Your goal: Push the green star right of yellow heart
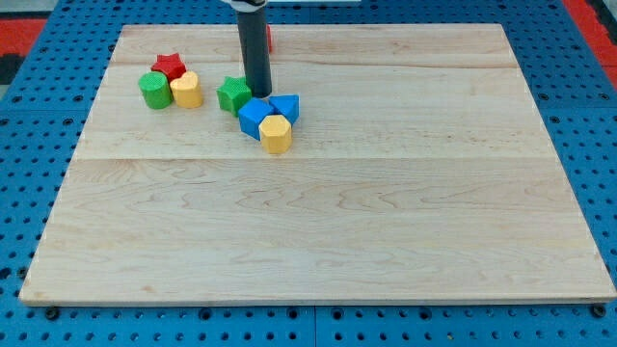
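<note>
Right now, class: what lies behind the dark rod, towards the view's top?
Behind the rod, only a sliver of a red object shows at its right edge; its shape is covered. My tip sits beside the green star.

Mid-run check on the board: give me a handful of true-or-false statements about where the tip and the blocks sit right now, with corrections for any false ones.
1. My tip is at the green star's right side. True.
2. The green star lies to the left of the yellow heart. False: it lies to the heart's right, with a gap between them.
3. The red star sits above the green cylinder and the yellow heart. True.
4. The yellow hexagon stands alone, apart from every block. False: it sits against the blue blocks.
</note>
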